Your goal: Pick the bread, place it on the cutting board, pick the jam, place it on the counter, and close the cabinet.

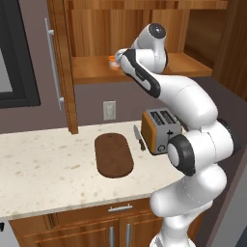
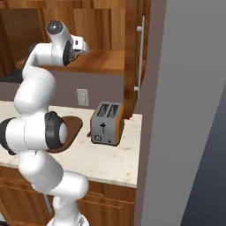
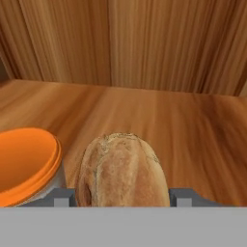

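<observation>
Inside the open cabinet (image 1: 60, 62), the bread (image 3: 123, 169), a tan-brown crusty loaf, lies on the wooden shelf (image 3: 193, 125). My gripper (image 3: 123, 195) has a fingertip (image 3: 62, 195) pressed against each side of it. Just left of the bread stands the orange jam (image 3: 24, 161) jar, close to the left finger. From the left base view the hand (image 1: 119, 58) reaches onto the shelf, with a bit of orange jam (image 1: 111, 60) beside it. The dark oval cutting board (image 1: 113, 154) lies bare on the speckled counter (image 1: 38, 169) below.
An orange toaster (image 1: 160, 130) stands right of the board, with a knife (image 1: 139, 137) between them. The cabinet's left door stands open with its silver handle (image 1: 52, 62); the right door (image 2: 137, 53) is open too. A wall outlet (image 1: 109, 110) sits under the shelf.
</observation>
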